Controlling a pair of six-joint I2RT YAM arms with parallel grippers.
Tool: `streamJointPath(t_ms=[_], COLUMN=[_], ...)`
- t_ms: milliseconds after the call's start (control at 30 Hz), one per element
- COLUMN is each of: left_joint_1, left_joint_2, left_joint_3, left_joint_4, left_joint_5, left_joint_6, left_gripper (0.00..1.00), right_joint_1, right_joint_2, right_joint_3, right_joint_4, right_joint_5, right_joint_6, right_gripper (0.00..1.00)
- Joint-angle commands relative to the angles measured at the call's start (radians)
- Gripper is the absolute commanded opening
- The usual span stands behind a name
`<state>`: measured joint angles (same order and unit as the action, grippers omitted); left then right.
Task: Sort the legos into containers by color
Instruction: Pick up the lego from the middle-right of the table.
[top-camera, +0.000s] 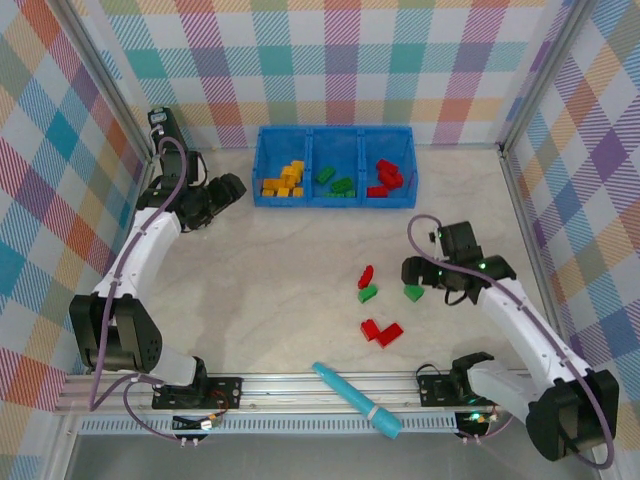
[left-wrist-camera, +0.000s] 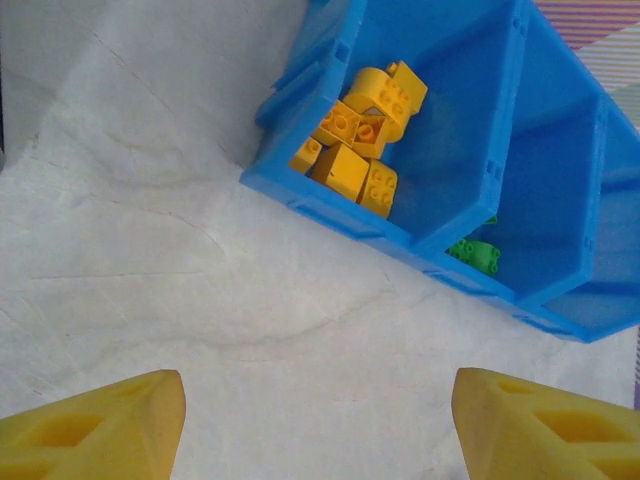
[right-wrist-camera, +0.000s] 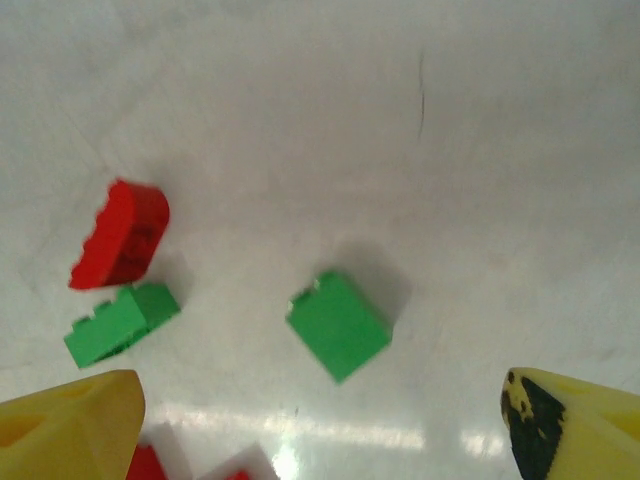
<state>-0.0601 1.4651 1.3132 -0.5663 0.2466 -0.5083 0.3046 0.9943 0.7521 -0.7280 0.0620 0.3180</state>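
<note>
Legos (top-camera: 381, 332) lie on pale marbled table (top-camera: 280, 280) between plaid walls (top-camera: 400, 60).

White links, black joints and purple looping cables form the left arm (top-camera: 140, 250) and right arm (top-camera: 520, 320); pincer fingers (right-wrist-camera: 70, 420) are yellow (one scuffed black).

Enclosed lab test cell: plaid fabric walls (top-camera: 400, 60) on aluminium framing (top-camera: 270, 384), marbled tabletop (left-wrist-camera: 200, 300) beneath the fingers (left-wrist-camera: 100, 430).
</note>
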Motion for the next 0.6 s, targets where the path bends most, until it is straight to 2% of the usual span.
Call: streamJointPath(t_ms=[0, 367, 567], left_joint_1=[0.011, 0.009, 0.009], left_joint_2=[-0.012, -0.07, -0.088], left_joint_3=[0.017, 0.015, 0.02], left_joint_4=[0.017, -0.029, -0.049], left_joint_5=[0.031, 0.005, -0.018], left_joint_6=[-0.018, -0.005, 0.019], left_gripper=[0.71, 0.71, 0.71], right_joint_1=[0.022, 0.031, 0.031], right_joint_2=[-0.042, 0.143, 0.216], right_joint_3=[-0.062, -0.097, -0.098], right_joint_4=[-0.005, 0.098, 0.154], right_joint_5=[-0.02, 0.054, 0.049], right_joint_6=[0.157, 0.282, 0.356], right_gripper=[0.93, 0.89, 0.89])
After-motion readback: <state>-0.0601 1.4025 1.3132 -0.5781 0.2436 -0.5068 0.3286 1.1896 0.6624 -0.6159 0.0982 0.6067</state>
